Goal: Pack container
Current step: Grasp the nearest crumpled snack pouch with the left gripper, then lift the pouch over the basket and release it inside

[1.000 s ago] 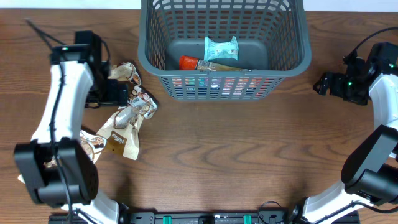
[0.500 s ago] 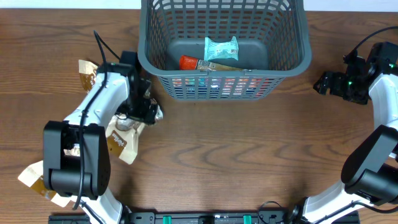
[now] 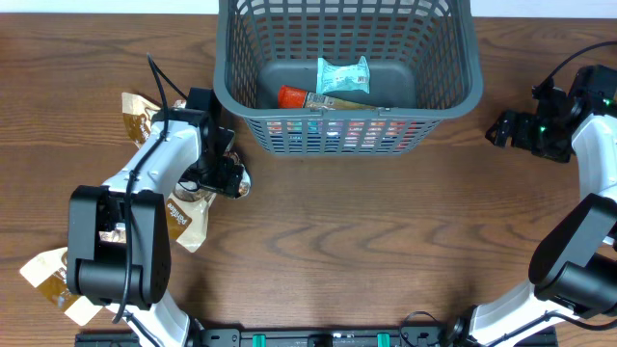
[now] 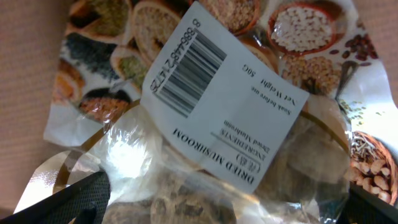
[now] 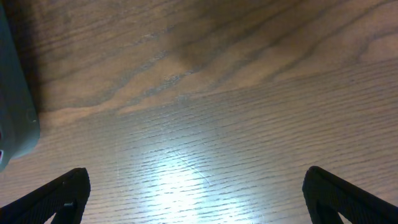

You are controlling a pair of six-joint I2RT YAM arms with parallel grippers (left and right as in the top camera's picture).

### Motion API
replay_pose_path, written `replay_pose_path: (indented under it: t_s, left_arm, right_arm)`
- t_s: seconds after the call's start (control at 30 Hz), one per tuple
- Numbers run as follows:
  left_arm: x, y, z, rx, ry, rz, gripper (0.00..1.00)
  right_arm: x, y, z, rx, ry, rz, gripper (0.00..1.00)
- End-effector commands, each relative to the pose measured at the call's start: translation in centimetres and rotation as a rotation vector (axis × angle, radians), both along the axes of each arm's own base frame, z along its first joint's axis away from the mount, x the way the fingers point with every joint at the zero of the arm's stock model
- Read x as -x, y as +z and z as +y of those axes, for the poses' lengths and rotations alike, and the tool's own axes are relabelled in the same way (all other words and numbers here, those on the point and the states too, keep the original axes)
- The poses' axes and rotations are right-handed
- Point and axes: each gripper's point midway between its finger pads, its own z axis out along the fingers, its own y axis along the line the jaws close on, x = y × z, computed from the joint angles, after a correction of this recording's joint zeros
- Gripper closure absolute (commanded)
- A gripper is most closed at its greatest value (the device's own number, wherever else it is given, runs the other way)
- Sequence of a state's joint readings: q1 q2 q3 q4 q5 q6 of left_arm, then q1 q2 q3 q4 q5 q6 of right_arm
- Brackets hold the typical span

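Note:
The dark grey lattice container (image 3: 228, 58) stands at the back centre, and its corner shows in the right wrist view (image 5: 15, 106). A teal packet (image 3: 343, 75) and a red-orange packet (image 3: 301, 97) lie inside it. My left gripper (image 3: 229, 179) is open, low over a clear dried mushroom packet (image 4: 211, 106) near the container's front left corner. In the left wrist view (image 4: 221, 202) its fingers (image 4: 68, 199) straddle the packet. My right gripper (image 3: 499, 128) is open and empty over bare wood to the right of the container, as its wrist view (image 5: 199, 193) also shows.
A brown snack packet (image 3: 138, 114) lies left of the container. Another brown packet (image 3: 189, 218) lies under the left arm. A further packet (image 3: 50, 280) lies by the left arm's base. The wooden table (image 3: 386, 241) carries everything.
My left arm has swung from the far left towards the container and lowered its gripper onto the mushroom packet. The loose packets have shifted. The right arm has not moved.

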State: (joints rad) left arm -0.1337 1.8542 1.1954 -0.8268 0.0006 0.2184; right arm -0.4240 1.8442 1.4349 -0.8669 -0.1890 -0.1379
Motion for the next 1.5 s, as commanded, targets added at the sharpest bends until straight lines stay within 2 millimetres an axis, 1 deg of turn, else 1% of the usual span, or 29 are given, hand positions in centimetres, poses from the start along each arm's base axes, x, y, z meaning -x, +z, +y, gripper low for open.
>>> replay_pose_path:
  t_s: [0.0, 0.07, 0.13, 0.17, 0.3, 0.33, 0.4, 0.43, 0.5, 0.57, 0.6, 0.67, 0.8, 0.9, 0.97, 1.0, 1.1, 1.17, 1.23, 1.37, 1.47]
  left_arm:
    - [1.0, -1.3, 0.5, -0.014, -0.011, 0.016, 0.06]
    - [1.6, -2.2, 0.6, -0.015, -0.01, 0.021, 0.08]
    - [2.3, -2.8, 0.7, -0.016, -0.011, 0.033, 0.16]
    - [2.5, -3.0, 0.7, -0.017, -0.011, 0.04, 0.28]
    - [2.7, -3.0, 0.7, -0.017, -0.011, 0.044, 0.64]
    - [2.7, -3.0, 0.7, -0.017, -0.011, 0.046, 0.72]
    - [2.8, -2.9, 0.7, -0.018, -0.011, 0.051, 0.91]
    - [2.8, -2.7, 0.7, -0.017, -0.008, 0.052, 0.94]
    - [2.6, -1.9, 0.7, -0.018, -0.003, 0.047, 0.94]
    - [1.9, -0.6, 0.6, -0.015, 0.009, 0.02, 0.94]
    - [1.6, 0.2, 0.6, -0.012, 0.02, 0.002, 0.94]
    - [0.5, 2.6, 0.4, -0.003, 0.05, -0.057, 0.94]
    - [-1.5, 8.8, 0.2, 0.022, 0.073, -0.223, 0.94]
    - [-3.2, 14.3, 0.3, 0.039, 0.077, -0.413, 0.94]
    - [-4.0, 18.0, 0.5, 0.044, 0.093, -0.54, 0.94]
    - [-4.3, 20.0, 0.7, 0.044, 0.11, -0.6, 0.94]
    - [-4.5, 24.5, 1.1, 0.044, 0.129, -0.723, 0.94]
    - [-4.6, 26.9, 1.3, 0.042, 0.136, -0.785, 0.94]
    - [-4.9, 28.8, 1.4, 0.048, 0.139, -0.831, 0.94]
    - [-5.5, 31.4, 1.2, 0.064, 0.139, -0.902, 0.95]
    - [-5.8, 33.0, 0.3, 0.078, 0.109, -0.948, 0.94]
  right_arm:
    - [0.0, 0.0, 0.2, 0.002, -0.004, 0.003, 0.01]
    - [0.0, 0.0, 0.2, 0.002, -0.003, 0.003, 0.01]
    - [0.1, 0.0, 0.2, 0.003, -0.001, 0.004, 0.01]
    - [0.1, 0.0, 0.2, 0.004, 0.001, 0.003, 0.01]
    - [0.0, 0.0, 0.2, 0.005, 0.002, 0.002, 0.01]
    - [0.0, 0.0, 0.2, 0.005, 0.003, 0.002, 0.01]
    - [0.0, 0.0, 0.2, 0.006, 0.005, 0.001, 0.01]
    - [0.0, 0.0, 0.2, 0.006, 0.005, 0.001, 0.01]
    - [0.0, 0.0, 0.2, 0.006, 0.006, 0.001, 0.01]
    - [0.0, 0.0, 0.2, 0.008, 0.01, 0.001, 0.01]
    - [0.0, 0.0, 0.1, 0.009, 0.013, 0.0, 0.01]
    - [0.0, 0.0, 0.1, 0.011, 0.018, 0.001, 0.01]
    - [0.0, 0.0, 0.1, 0.016, 0.019, 0.001, 0.01]
    - [0.0, 0.0, 0.1, 0.016, 0.019, 0.001, 0.01]
    - [0.0, 0.0, 0.1, 0.014, 0.019, 0.002, 0.01]
    - [0.0, 0.0, 0.1, 0.014, 0.019, 0.002, 0.01]
    - [0.0, 0.0, 0.1, 0.014, 0.019, 0.002, 0.01]
    - [0.0, 0.0, 0.1, 0.015, 0.019, 0.002, 0.01]
    - [0.0, 0.0, 0.1, 0.015, 0.019, 0.002, 0.01]
    - [0.0, 0.0, 0.1, 0.014, 0.018, 0.002, 0.01]
    - [0.1, 0.0, 0.1, 0.013, 0.018, 0.004, 0.01]
